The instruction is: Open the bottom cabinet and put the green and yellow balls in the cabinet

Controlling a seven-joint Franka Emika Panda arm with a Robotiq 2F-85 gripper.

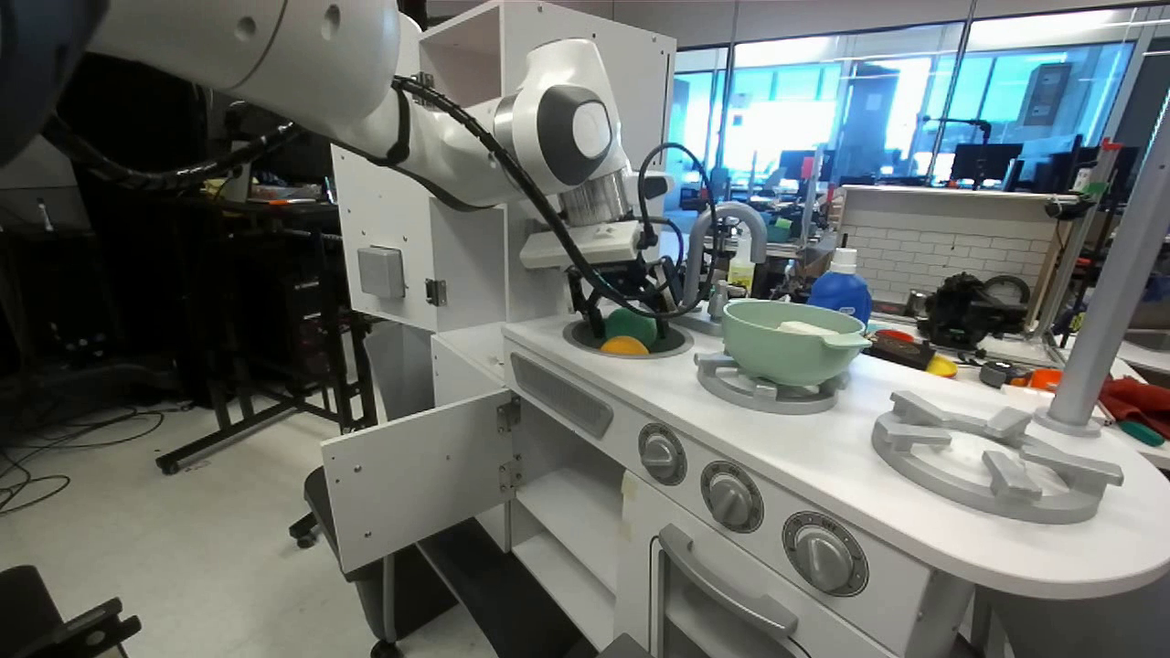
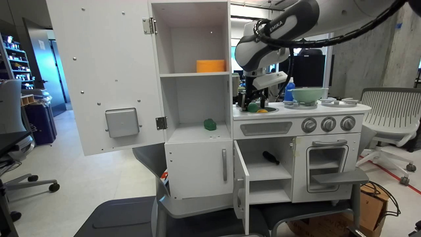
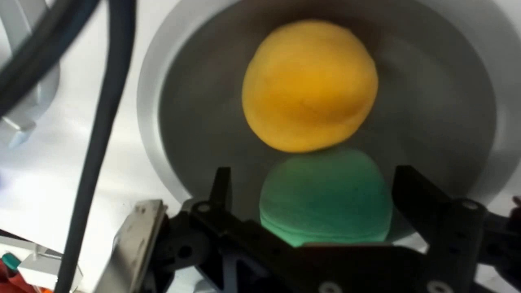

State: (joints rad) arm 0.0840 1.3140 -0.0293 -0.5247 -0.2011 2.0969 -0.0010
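Although the low cabinet (image 2: 269,172) below the sink (image 3: 195,114) is standing open, lower right of centre in an exterior view, the green ball (image 3: 325,199) and the yellow ball (image 3: 309,87) are lying in that sink, so the job is looking only part done. The cabinet's white door (image 1: 420,475) is hanging wide, left of centre and low in an exterior view. A neighbouring low door (image 2: 197,168) with a slim grey handle (image 2: 224,164) is standing closed at lower centre of an exterior view, and nothing is settling which one the task is meaning; the open one is looking likelier, so the opening step is probably finished.

The sink is sitting in the white counter (image 1: 658,384). In the wrist view the yellow ball is filling the upper middle of the frame, and the green ball is lying lower, just beside it; I am not managing to tell whether they are touching. The fingers (image 3: 423,199) are standing apart, left and right of the green ball, and are not gripping it. A gap is showing on the left, while contact on the right is looking unclear.

What is waiting is gripping, lifting and placing both balls; the green one, between the fingers, is presumably coming first.
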